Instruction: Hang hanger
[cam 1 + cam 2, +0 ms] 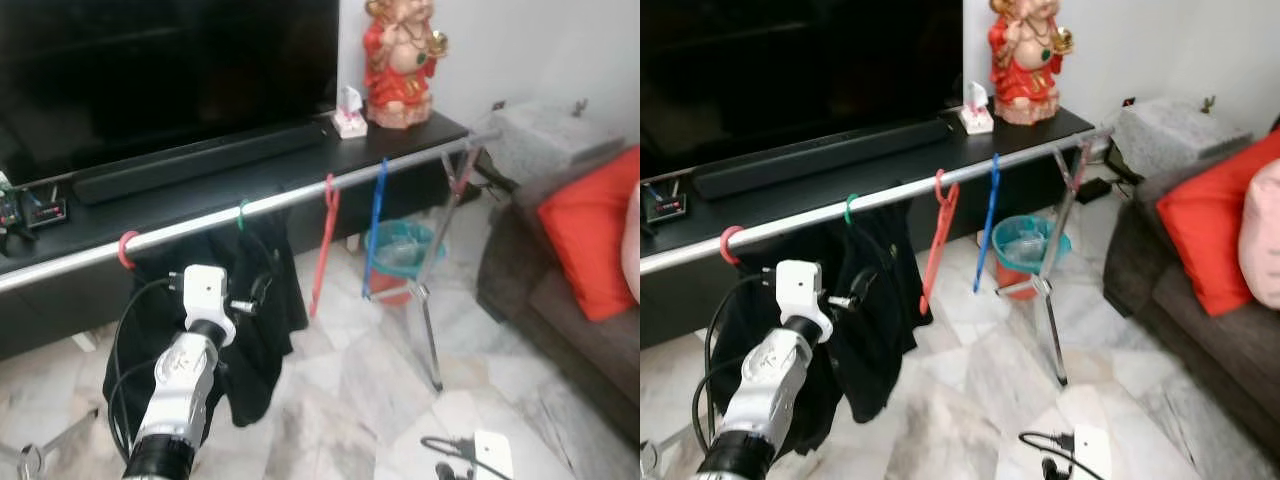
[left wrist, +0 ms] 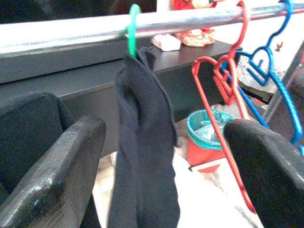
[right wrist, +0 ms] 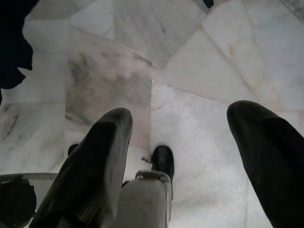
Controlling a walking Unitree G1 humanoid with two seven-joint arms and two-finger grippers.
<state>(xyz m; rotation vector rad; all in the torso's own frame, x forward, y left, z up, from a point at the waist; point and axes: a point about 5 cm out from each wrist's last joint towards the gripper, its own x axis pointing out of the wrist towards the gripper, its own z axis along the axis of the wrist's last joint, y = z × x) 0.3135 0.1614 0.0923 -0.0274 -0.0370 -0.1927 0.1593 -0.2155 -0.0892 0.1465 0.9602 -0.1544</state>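
Where the silver rail [image 1: 260,206] runs in front of the black TV console [image 1: 200,190], the green hanger [image 2: 132,29] hooks over it, draped in a dark garment [image 2: 145,156] that hangs in folds toward the marble floor [image 1: 370,380]. Four hangers sit on the rail: a pink hook [image 1: 126,249] at the robot's left, the green one, a bare red hanger [image 1: 324,245] and a bare blue hanger [image 1: 375,225]. The left gripper [image 2: 156,156] is raised before the garment, fingers spread wide and gripping nothing. The right gripper [image 3: 183,156] points at the floor, jaws wide apart, empty.
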